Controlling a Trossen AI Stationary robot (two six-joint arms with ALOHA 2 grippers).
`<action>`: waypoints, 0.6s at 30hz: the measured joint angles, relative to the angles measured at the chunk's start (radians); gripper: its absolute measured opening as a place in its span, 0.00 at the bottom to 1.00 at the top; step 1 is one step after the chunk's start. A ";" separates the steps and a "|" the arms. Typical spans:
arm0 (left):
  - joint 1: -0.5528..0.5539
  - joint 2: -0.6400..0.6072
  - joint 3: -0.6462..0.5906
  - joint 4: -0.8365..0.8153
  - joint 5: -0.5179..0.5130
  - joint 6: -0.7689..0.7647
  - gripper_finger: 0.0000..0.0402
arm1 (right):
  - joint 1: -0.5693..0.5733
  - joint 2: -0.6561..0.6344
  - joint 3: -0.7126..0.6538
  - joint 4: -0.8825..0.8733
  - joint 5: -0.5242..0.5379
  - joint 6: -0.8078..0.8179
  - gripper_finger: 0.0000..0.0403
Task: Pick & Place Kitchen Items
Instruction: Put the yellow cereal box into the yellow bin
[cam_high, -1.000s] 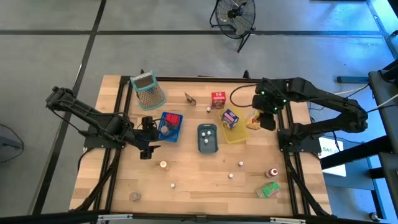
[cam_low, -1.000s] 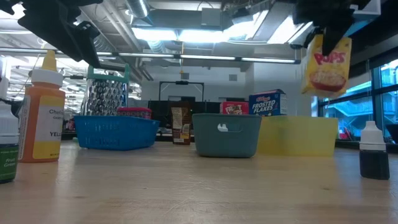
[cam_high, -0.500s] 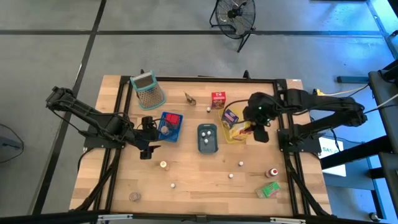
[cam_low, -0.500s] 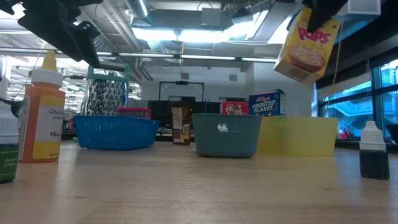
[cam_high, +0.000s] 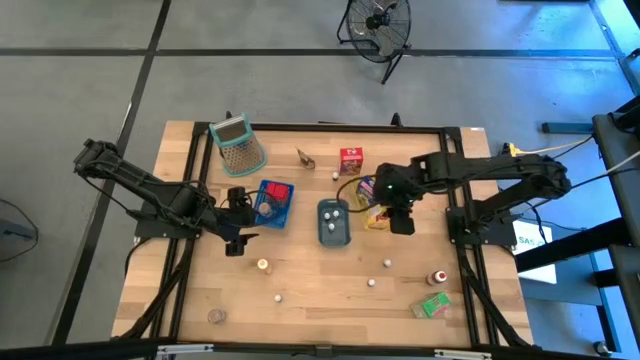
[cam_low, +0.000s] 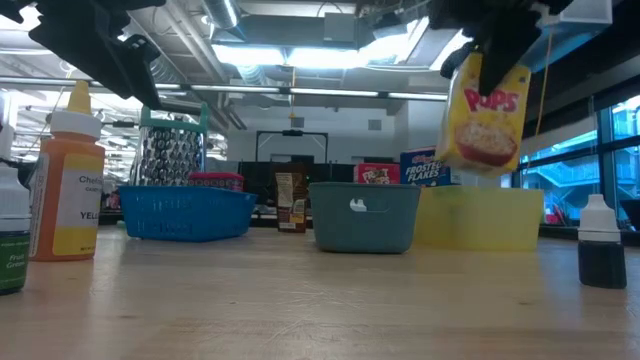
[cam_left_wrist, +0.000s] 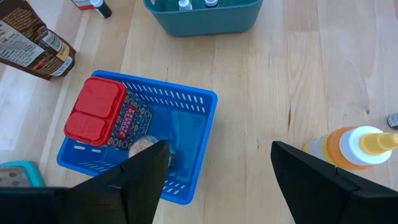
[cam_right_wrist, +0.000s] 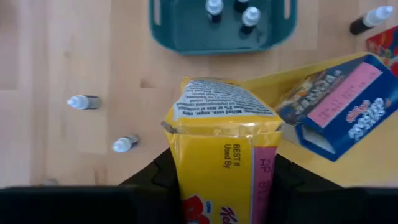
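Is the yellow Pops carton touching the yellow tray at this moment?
Apart. The low view shows the yellow Pops carton, shut in the right gripper, hanging in the air with background visible between its bottom edge and the yellow tray.

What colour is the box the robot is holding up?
Yellow, with red letters. The cereal box in the right gripper shows best in the low view.

The carton (cam_right_wrist: 221, 155) in the right claw (cam_high: 393, 212) is bright yellow, with red "POPS" lettering and a pink side panel. Just beyond the claw lies a blue-purple carton (cam_right_wrist: 341, 112) with a pink label, on a yellow tray (cam_low: 480, 217). Ahead of the claw is a grey-blue tray (cam_right_wrist: 186, 34). Under the dark left claw (cam_left_wrist: 217, 180) sits a blue slatted tray (cam_left_wrist: 193, 137) holding a red-lidded box (cam_left_wrist: 93, 116). The surface (cam_high: 320, 290) is pale wood.
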 joint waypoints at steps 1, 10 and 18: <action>0.000 0.000 0.000 0.000 0.000 0.000 0.69 | 0.000 0.008 0.000 0.000 0.007 -0.001 0.34; 0.000 0.000 0.000 0.000 0.000 0.001 0.69 | -0.015 0.049 0.000 0.006 0.058 -0.030 0.34; 0.000 0.000 0.000 0.000 0.001 0.001 0.69 | -0.041 0.062 -0.001 0.004 0.112 -0.049 0.34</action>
